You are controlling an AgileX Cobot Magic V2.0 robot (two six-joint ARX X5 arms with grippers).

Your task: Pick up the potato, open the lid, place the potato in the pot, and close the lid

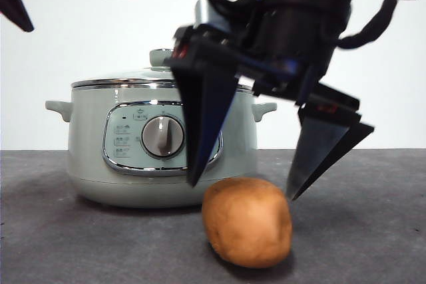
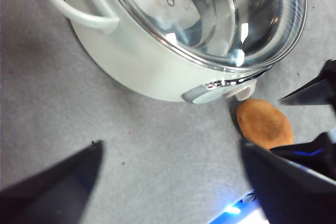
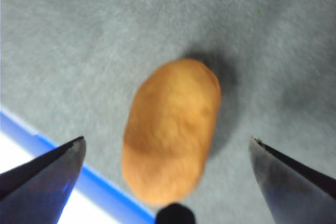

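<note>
1. Smooth orange-brown egg-shaped potato (image 1: pixel 247 222) lies on the grey table, just in front of the pale sage-green electric pot (image 1: pixel 93 157), not touching it.
2. Right gripper (image 1: pixel 243 191) hangs directly above the potato, jaws spread wide, one tip on each side, no contact.
3. In the right wrist view the long axis runs roughly crosswise to the jaw gap; closing would pinch the narrow width.
4. Clear glass steel-rimmed lid (image 2: pixel 252 51) sits on the pot.
5. Left gripper (image 2: pixel 173 177) waits apart, jaws open, clearly farther off.

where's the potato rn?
Front view: the potato lies on the grey table, just before the pot, under the open right gripper, which straddles it untouched.
</note>
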